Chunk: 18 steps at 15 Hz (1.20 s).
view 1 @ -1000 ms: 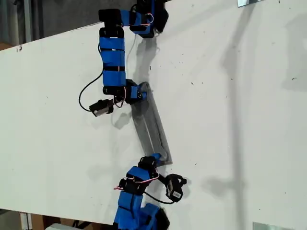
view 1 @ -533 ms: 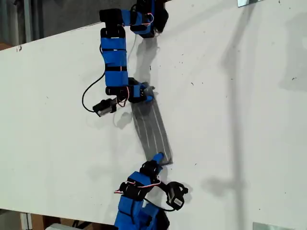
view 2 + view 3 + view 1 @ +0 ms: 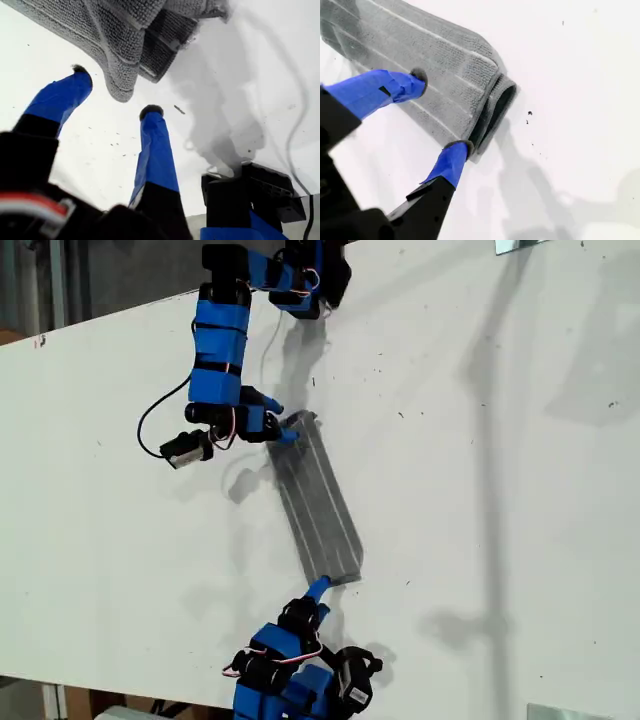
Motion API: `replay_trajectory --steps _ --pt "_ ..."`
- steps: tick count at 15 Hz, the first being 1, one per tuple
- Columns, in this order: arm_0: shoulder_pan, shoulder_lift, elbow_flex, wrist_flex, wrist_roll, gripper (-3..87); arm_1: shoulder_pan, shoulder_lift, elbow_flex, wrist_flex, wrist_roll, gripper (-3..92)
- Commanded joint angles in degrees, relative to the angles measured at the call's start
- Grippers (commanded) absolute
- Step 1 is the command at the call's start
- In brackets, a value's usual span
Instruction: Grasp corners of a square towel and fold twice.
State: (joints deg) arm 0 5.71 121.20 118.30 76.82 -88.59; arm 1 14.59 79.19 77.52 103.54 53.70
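Note:
The towel (image 3: pixel 318 505) lies on the white table (image 3: pixel 500 490) as a narrow folded grey strip with white stripes, running diagonally. My first gripper (image 3: pixel 288 428) sits at the strip's upper end in the exterior view. It is open, and a layered corner (image 3: pixel 120 85) hangs just past its fingertips (image 3: pixel 150 112) without touching them. My second gripper (image 3: pixel 320 588) is at the strip's lower end, also open. One of its fingertips (image 3: pixel 417 77) is over the towel (image 3: pixel 420 50) and the other is at the folded edge (image 3: pixel 492 107).
The first arm's base (image 3: pixel 305 275) stands at the table's top edge in the exterior view, with a black cable (image 3: pixel 150 435) looping beside its wrist camera. The second arm's base (image 3: pixel 290 695) is at the bottom edge. Metal brackets (image 3: pixel 520 245) sit at the right corners.
The first arm swung left in the exterior view, its gripper now at the towel's end rather than on it. The second arm drew back toward the bottom edge, off the towel's lower end.

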Motion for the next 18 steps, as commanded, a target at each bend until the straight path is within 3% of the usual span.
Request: replay_trajectory --steps 1,3,8,10,12,13,15,18 --pt "-0.4 2.4 0.5 -0.9 -1.1 22.8 -2.2 4.2 -4.3 0.4 -1.0 31.8" --pt "-0.7 3.0 0.9 -1.6 -0.9 22.7 -3.4 1.6 -4.7 0.8 -0.6 32.4" --pt "-0.2 3.2 2.9 -4.2 -1.1 22.6 7.7 -11.3 4.0 -12.2 -7.0 41.4" --pt "-0.2 3.5 4.1 -5.5 -1.1 22.6 9.7 -17.1 2.2 -14.1 -8.3 26.5" --pt "0.4 4.6 5.4 -6.6 -1.5 22.6 10.3 -19.7 4.1 -16.2 -8.8 35.9" --pt "0.8 5.6 6.5 -7.2 -1.9 22.6 10.8 -19.8 6.2 -17.1 -8.8 32.5" --pt "1.4 8.4 9.1 -8.3 -2.8 22.6 12.3 -18.0 10.3 -17.8 -8.2 -0.1" --pt "3.0 12.3 12.8 -10.3 -4.7 22.5 14.5 -7.1 21.6 -19.5 -3.9 -0.1"
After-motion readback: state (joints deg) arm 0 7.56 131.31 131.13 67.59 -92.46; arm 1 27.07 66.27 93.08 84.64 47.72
